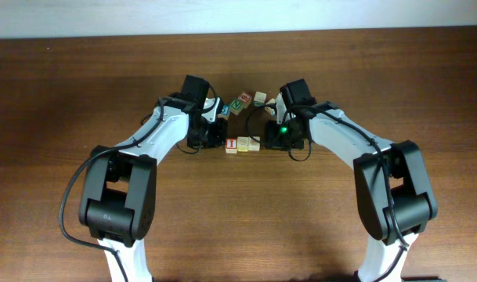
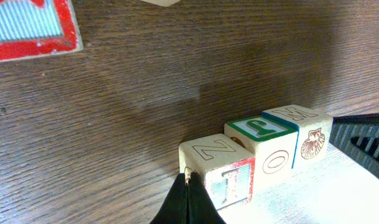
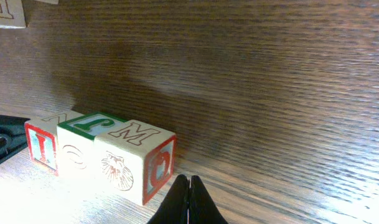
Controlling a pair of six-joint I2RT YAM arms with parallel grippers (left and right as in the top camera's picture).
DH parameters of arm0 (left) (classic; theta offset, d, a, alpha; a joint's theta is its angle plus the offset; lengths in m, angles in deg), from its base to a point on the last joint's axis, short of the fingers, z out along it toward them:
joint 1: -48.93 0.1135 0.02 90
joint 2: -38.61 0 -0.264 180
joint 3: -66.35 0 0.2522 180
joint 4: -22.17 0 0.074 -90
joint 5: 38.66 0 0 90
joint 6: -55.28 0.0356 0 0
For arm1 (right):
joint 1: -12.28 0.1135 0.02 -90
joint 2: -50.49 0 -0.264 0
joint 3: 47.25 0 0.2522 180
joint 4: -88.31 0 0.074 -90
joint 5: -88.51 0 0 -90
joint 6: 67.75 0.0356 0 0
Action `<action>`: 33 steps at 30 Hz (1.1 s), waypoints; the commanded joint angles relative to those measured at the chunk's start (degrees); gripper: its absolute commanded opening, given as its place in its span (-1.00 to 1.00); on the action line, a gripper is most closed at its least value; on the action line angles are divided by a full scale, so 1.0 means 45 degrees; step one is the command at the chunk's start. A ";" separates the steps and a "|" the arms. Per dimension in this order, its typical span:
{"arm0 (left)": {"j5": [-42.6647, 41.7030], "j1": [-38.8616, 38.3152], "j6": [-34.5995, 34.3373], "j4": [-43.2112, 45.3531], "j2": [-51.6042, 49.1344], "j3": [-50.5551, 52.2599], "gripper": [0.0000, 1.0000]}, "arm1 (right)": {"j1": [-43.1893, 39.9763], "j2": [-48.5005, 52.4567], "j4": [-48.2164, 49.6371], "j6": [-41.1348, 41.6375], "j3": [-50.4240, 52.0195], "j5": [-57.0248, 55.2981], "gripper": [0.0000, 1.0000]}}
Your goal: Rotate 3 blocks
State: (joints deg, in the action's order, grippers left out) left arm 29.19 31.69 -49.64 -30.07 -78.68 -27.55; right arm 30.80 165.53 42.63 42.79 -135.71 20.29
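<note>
- While your left gripper [image 2: 188, 190] and right gripper [image 3: 188, 190] are clenched empty, three alphabet blocks [image 1: 243, 145] sit in a touching row.
- You cannot tell which are rotated.

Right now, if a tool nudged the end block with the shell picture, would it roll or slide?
Probably slide: the shell block is a flat-sided cube sitting flat on the wooden table, so rolling looks unlikely. It looks like rigid wood, likely light. Pushed along the row, it would likely shove its touching neighbour.

Left block [image 3: 43, 144] reads I and N, middle block [image 3: 77, 155] J, right block [image 3: 121, 168] M and P
</note>
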 commanded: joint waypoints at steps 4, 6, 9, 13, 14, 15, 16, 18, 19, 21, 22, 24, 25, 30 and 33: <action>-0.0228 -0.0029 0.0253 -0.0029 -0.0180 0.0063 -1.00 | 0.0772 -0.0005 0.0350 -0.0160 0.0151 0.0068 -0.92; -0.0228 -0.0029 0.0248 -0.0024 -0.0180 0.0063 -1.00 | 0.0792 -0.0005 0.0389 -0.0165 0.0151 0.0073 -0.92; -0.0228 -0.0034 0.0253 -0.0024 -0.0180 0.0063 -1.00 | 0.0801 -0.0024 0.0393 -0.0165 0.0146 0.0136 -0.92; -0.0233 -0.0029 0.0248 -0.0019 -0.0180 0.0063 -1.00 | 0.0865 -0.0476 0.0393 -0.0170 0.0141 0.0170 -0.92; -0.0228 -0.0034 0.0248 -0.0019 -0.0180 0.0063 -1.00 | 0.0923 -0.0646 0.0393 -0.0170 0.0141 0.0165 -0.92; -0.0228 -0.0029 0.0248 -0.0019 -0.0180 0.0063 -1.00 | 0.1001 -0.0797 0.0398 -0.0170 0.0141 0.0160 -0.92; -0.0228 -0.0029 0.0248 -0.0010 -0.0180 0.0063 -1.00 | 0.1117 -0.0976 0.0437 -0.0170 0.0141 0.0155 -0.92; -0.0233 -0.0034 0.0248 0.0019 -0.0180 0.0063 -1.00 | 0.1365 -0.1282 0.0520 -0.0170 0.0092 0.0063 -0.92; -0.0228 -0.0044 0.0248 0.0019 -0.0180 0.0063 -1.00 | 0.1467 -0.1345 0.0539 -0.0170 0.0068 0.0053 -0.92; -0.0228 -0.0068 0.0248 0.0019 -0.0180 0.0063 -1.00 | 0.1593 -0.1345 0.0529 -0.0170 -0.0019 0.0058 -0.92; -0.0228 -0.0068 0.0248 0.0019 -0.0180 0.0063 -1.00 | 0.1768 -0.1345 0.0525 -0.0175 -0.0136 0.0010 -0.92; -0.0228 -0.0068 0.0248 0.0015 -0.0180 0.0063 -1.00 | 0.2030 -0.1345 0.0437 -0.0170 -0.0359 -0.0243 -0.92; -0.0228 -0.0068 0.0248 0.0015 -0.0180 0.0063 -1.00 | 0.2152 -0.1345 0.0325 -0.0170 -0.0520 -0.0282 -0.92; -0.0233 -0.0068 0.0248 0.0010 -0.0180 0.0063 -1.00 | 0.2671 -0.1345 0.0257 -0.0170 -0.0918 -0.0325 -0.92; -0.0233 -0.0068 0.0248 0.0019 -0.0180 0.0063 -1.00 | 0.2739 -0.1345 0.0287 -0.0160 -0.0918 -0.0321 -0.92</action>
State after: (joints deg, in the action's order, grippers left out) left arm 34.94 32.90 -49.18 -30.53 -78.99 -27.33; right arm 40.42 159.85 43.31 42.61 -138.97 14.89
